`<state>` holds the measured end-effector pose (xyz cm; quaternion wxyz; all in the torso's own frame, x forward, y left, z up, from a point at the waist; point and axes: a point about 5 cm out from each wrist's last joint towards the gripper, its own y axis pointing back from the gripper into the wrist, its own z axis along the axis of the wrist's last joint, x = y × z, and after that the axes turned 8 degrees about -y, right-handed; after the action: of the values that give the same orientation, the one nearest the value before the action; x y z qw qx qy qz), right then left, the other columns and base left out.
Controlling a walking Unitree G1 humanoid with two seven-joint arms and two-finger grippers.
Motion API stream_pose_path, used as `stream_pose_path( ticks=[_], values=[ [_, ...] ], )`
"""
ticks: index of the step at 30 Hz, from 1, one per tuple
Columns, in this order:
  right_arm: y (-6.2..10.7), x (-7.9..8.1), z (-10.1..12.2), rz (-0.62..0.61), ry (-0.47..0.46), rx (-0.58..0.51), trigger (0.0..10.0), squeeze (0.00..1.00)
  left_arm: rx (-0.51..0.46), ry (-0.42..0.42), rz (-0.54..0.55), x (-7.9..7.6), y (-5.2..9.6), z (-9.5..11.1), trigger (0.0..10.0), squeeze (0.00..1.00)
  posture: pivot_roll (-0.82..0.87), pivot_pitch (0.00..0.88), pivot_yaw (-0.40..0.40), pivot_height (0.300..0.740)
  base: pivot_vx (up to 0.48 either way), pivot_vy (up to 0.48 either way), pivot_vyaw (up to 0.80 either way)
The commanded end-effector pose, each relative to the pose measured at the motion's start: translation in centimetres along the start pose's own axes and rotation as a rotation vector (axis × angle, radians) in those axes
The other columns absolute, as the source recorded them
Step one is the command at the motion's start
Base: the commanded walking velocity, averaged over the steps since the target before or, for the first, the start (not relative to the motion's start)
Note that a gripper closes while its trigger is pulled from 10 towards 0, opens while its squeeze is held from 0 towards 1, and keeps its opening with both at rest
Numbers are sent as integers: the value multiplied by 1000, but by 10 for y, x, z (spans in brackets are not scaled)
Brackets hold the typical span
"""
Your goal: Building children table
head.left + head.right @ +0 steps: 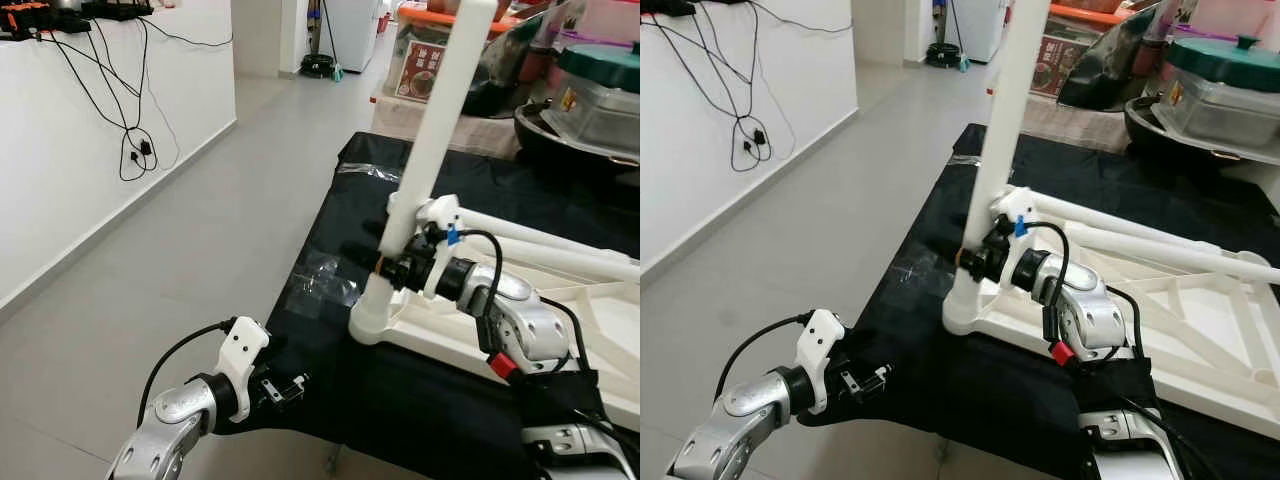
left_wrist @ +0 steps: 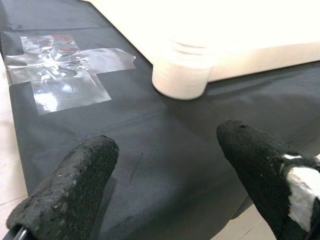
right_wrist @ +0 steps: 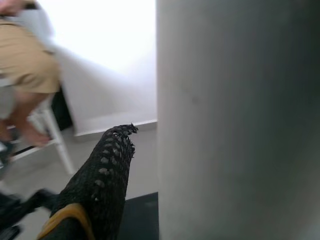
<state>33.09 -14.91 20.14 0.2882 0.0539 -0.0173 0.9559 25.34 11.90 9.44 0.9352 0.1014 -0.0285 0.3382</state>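
Table leg (image 1: 440, 130) inside open right gripper (image 1: 392, 268); person (image 3: 22, 75) behind.

White table top (image 1: 600, 330), inverted: 1. White table legs: 1 upright (image 1: 440, 130), 2 lying (image 1: 560, 245). Black cloth (image 1: 400, 400): 1. Clear tape patches (image 2: 65, 70): 2. Grippers: 2, left (image 1: 285, 388), right (image 1: 392, 268).

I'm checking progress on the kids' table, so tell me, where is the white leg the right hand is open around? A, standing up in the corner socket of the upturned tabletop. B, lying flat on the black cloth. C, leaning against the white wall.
A: the white leg rises from the corner socket of the upturned tabletop, with the right hand open around it just above the socket.
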Motion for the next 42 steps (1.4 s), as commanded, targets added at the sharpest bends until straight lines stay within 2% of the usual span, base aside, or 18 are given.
stream_pose_path(
  ticks=[1, 2, 5, 9, 13, 14, 15, 17, 20, 23, 30, 31, 34, 35, 38, 39, 40, 42],
  values=[
    [-6, 14, -8, 139, -11, 21, 9216, 0, 21, -4, -1, -1, 3, -4, 10000, 0, 48, 0, -124, 740, 0, 0, 0],
    [-6, 14, -8, 139, -11, 21, 9216, 0, 21, -4, -1, -1, 3, -4, 10000, 0, 48, 0, -124, 740, 0, 0, 0],
    [-5, 9, -6, 130, -24, -10, 0, 0, 25, -6, -2, 0, 4, -5, 10000, 0, 51, 0, -119, 740, 0, 0, 0],
    [-9, -23, -7, -192, 2, 2, 0, 0, 26, -8, -4, 0, 3, -5, 10000, 0, 45, 0, -114, 740, 0, 0, 0],
    [-8, -31, -8, -277, 16, 21, 0, 0, 26, -9, -5, 0, 3, -5, 10000, 0, 45, 0, -114, 740, 0, 0, 0],
    [3, -56, -15, -614, -75, 31, 0, 0, 24, -10, -5, 0, 2, -5, 10000, 0, 42, 0, -113, 740, 0, 0, 0],
    [3, -56, -15, -614, -75, 31, 0, 0, 24, -10, -5, 0, 2, -5, 10000, 0, 42, 0, -113, 740, 0, 0, 0],
    [19, -70, -29, -916, -146, 43, 0, 0, 22, -9, -6, 0, 1, -4, 10000, 0, 45, 0, -116, 740, 0, 0, 0],
    [25, -73, -34, -1013, -160, 49, 0, 0, 22, -9, -5, 0, 1, -4, 10000, 0, 46, 0, -117, 740, 0, 0, 0],
    [51, -74, -57, -1338, -243, 59, 0, 0, 24, -10, -1, 0, 1, -5, 10000, 0, 47, 0, -118, 740, 0, 0, 0],
    [41, -54, -69, -1465, -251, 70, 0, 0, 22, -15, 2, 0, 0, -4, 10000, 0, 44, 0, -116, 740, 0, 0, 0],
    [35, -53, -65, -1436, -260, 52, 10000, 0, 22, -16, 3, 0, -1, -4, 10000, 0, 44, 0, -116, 740, 0, 0, 0],
    [26, -53, -55, -1375, -272, -17, 10000, 0, 20, -15, 3, 0, -1, -3, 10000, 0, 45, 0, -118, 740, 0, 0, 0],
    [23, -55, -45, -1345, -255, -60, 10000, 1000, 19, -13, 1, 0, -1, -3, 10000, 0, 43, 0, -117, 740, 0, 0, 0],
    [16, -59, -28, -1291, -241, -120, 10000, 1000, 19, -11, -1, -1, -1, -3, 10000, 0, 43, 0, -117, 740, 0, 0, 0],
    [11, -59, -17, -1231, -227, -162, 10000, 212, 19, -11, -1, -1, 0, -4, 10000, 0, 43, 0, -117, 740, 0, 0, 0],
    [4, -58, -5, -1131, -219, -225, 10000, 0, 20, -10, -1, -1, 0, -4, 10000, 0, 43, 0, -117, 740, 0, 0, 0],
    [-1, -56, 4, -1071, -211, -267, 10000, 0, 21, -9, 0, -1, 1, -4, 10000, 0, 43, 0, -117, 740, 0, 0, 0]
  ],
)
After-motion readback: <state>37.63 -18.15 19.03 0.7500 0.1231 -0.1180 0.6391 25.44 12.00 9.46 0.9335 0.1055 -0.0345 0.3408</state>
